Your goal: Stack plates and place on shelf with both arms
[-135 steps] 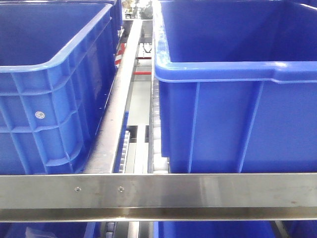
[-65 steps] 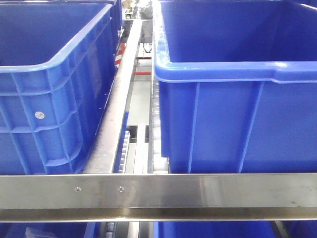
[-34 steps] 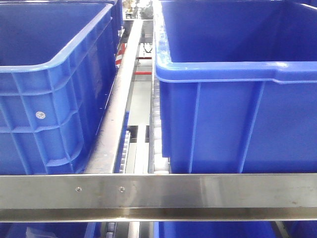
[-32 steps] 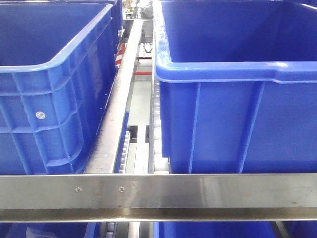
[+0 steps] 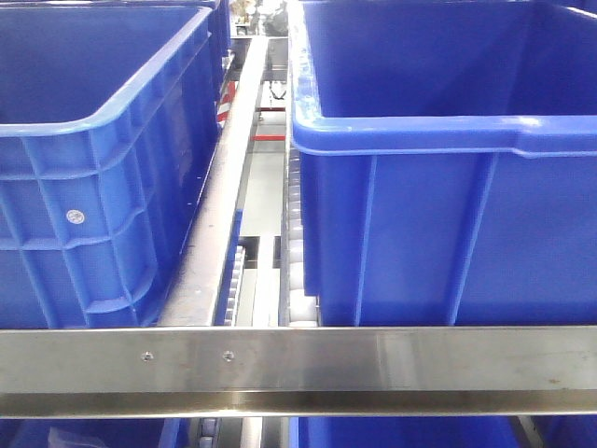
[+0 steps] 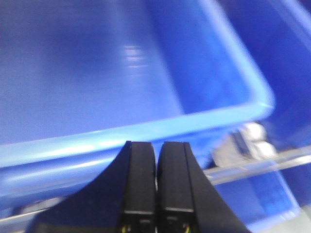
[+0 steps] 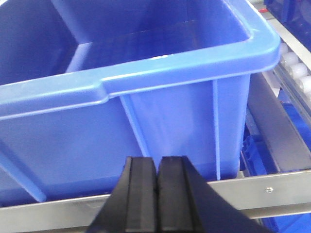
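No plates show in any view. The shelf fills the front view, its brushed steel front rail (image 5: 298,369) running across the bottom, with roller tracks (image 5: 297,252) behind it. My left gripper (image 6: 156,145) is shut with nothing between its black fingers, in front of a blurred blue crate (image 6: 121,73). The right gripper (image 7: 158,161) is shut and empty too, just before the shelf's rail (image 7: 252,187) and a blue crate (image 7: 126,82). Neither arm appears in the front view.
Two big blue crates sit on the shelf, one at the left (image 5: 93,159) and one at the right (image 5: 438,168). A steel divider rail (image 5: 224,187) runs between them. More blue crates (image 5: 401,431) lie on the level below.
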Controlling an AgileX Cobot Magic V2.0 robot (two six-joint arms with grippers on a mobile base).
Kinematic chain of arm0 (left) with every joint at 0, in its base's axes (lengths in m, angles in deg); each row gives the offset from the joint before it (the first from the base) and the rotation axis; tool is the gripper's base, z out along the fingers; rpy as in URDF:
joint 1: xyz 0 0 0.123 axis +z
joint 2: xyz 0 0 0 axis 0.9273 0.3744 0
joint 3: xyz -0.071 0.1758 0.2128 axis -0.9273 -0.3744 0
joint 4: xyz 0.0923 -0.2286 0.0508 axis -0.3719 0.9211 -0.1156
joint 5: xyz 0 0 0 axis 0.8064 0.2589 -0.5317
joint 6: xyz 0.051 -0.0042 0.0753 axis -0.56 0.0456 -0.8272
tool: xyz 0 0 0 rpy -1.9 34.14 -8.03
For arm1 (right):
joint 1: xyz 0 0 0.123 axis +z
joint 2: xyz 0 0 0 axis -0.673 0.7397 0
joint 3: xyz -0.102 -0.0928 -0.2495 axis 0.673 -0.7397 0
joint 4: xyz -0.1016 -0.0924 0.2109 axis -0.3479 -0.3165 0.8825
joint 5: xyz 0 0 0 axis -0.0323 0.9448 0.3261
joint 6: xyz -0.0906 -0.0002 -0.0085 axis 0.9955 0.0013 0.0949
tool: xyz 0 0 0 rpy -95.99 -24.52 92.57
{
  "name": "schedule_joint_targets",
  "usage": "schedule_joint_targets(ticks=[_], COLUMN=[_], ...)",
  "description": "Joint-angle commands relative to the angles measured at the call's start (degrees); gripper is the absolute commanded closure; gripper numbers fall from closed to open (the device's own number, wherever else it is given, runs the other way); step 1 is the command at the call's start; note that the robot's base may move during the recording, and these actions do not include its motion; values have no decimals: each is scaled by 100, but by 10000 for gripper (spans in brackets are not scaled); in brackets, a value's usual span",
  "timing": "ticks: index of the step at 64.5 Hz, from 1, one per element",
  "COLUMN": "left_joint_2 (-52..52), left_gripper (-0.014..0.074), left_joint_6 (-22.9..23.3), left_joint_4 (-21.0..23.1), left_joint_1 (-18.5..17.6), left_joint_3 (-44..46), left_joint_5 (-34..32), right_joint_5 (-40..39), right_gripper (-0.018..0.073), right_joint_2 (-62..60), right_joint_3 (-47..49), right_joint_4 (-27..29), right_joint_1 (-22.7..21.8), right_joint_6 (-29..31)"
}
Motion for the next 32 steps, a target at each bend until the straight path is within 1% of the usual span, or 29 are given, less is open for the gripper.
schedule_joint_targets(ticks=[1, 3, 10, 15, 18, 21, 23, 29, 32], left_joint_2=[13, 13, 13, 1, 1, -22, -23, -225, -385], left_gripper=[510, 510, 510, 510, 510, 510, 510, 510, 510], left_joint_6=[46, 46, 35, 35, 35, 35, 46, 46, 46], left_joint_4=[24, 10, -554, -566, -511, -449, -416, -140, -48], left_joint_1=[-224, -276, -293, -267, -186, -2, 185, 726, 928], left_joint_3=[146, 146, 146, 146, 146, 146, 146, 60, -66], left_joint_5=[-469, -469, -503, -503, -613, -785, -843, -1075, -1215], right_joint_5=[-541, -541, -541, -541, -541, -541, -541, -541, -541], right_gripper=[528, 528, 528, 528, 528, 528, 528, 528, 528], right_joint_2=[-109, -109, -109, -109, -109, -109, -109, -109, -109], right_joint_3=[-2, -2, -2, -2, -2, -2, -2, -2, -2], right_joint_4=[0, 0, 0, 0, 0, 0, 0, 0, 0], right_joint_1=[-16, -16, -16, -16, -16, -16, -16, -16, -16], right_joint_6=[7, 7, 7, 7, 7, 7, 7, 7, 7])
